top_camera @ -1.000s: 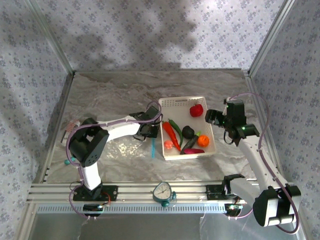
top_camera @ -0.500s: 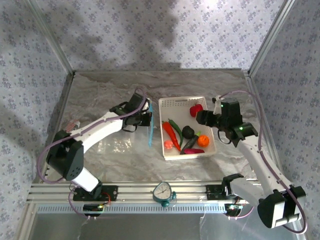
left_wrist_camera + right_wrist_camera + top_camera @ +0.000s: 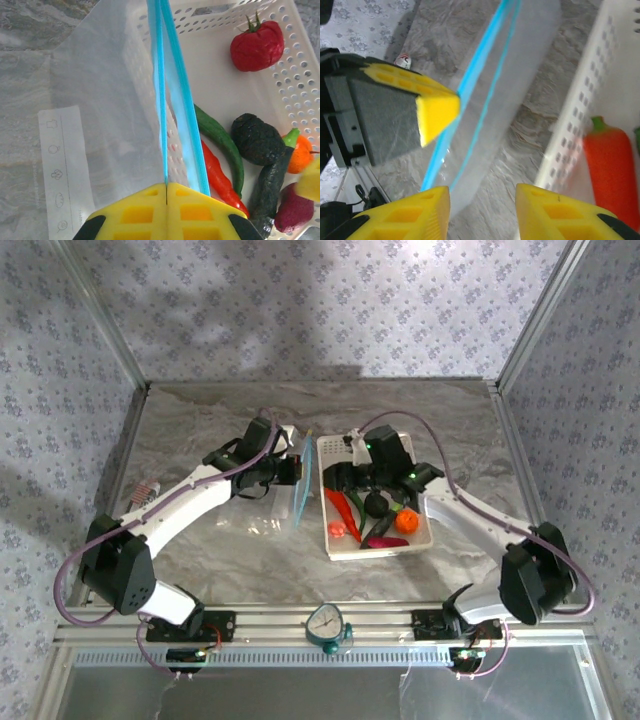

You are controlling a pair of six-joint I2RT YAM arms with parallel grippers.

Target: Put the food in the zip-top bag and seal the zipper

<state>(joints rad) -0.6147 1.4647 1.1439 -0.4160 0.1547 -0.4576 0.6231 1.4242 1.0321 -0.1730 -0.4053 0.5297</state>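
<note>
Food (image 3: 255, 140) in basket (image 3: 296, 95) | left pincer (image 3: 166, 187) clenched on zipper (image 3: 160, 100) of zip-top bag (image 3: 110, 110) | right pincer (image 3: 482, 192) released

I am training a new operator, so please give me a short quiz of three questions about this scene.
1. True or false: the left gripper is shut on the zipper of the zip-top bag.
2. Where does the red toy tomato lie? A) in the bag B) in the white basket C) held in the air
3. Fill in: the right gripper has its jaws ____.
Key: 1 true; 2 B; 3 open.
</note>
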